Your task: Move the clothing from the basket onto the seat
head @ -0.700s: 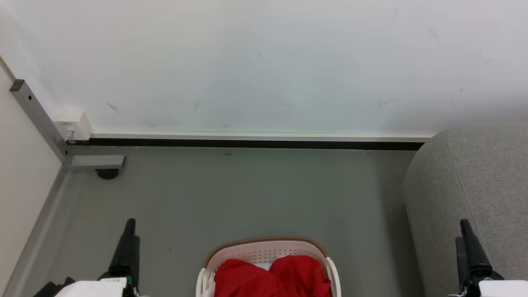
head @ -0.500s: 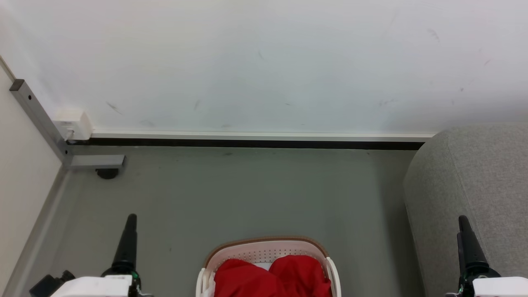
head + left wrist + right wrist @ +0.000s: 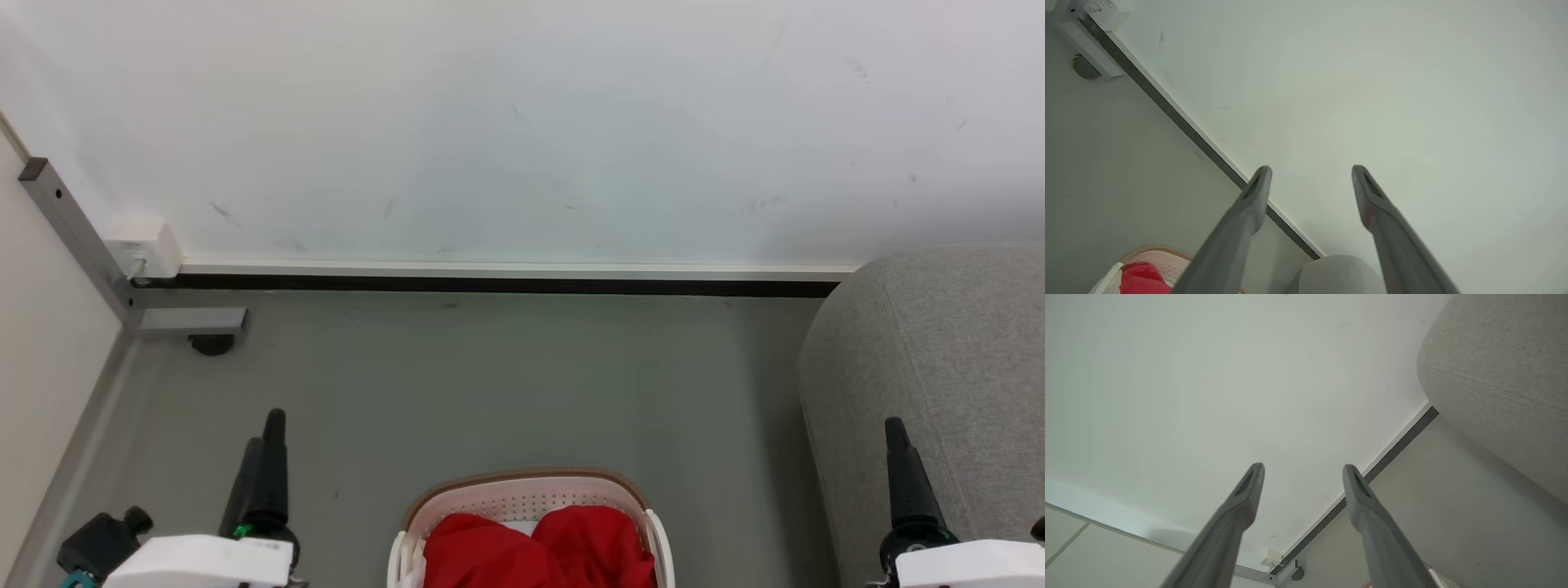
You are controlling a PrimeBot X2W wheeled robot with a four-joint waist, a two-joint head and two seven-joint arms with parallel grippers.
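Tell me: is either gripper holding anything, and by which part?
Nothing is held. The left gripper and right gripper both stand open and empty; the clothing lies in the basket.

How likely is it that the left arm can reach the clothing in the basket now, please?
Probably yes: the open, empty left gripper stands beside the basket, nothing lies between them, and the clothing sits uncovered on top.
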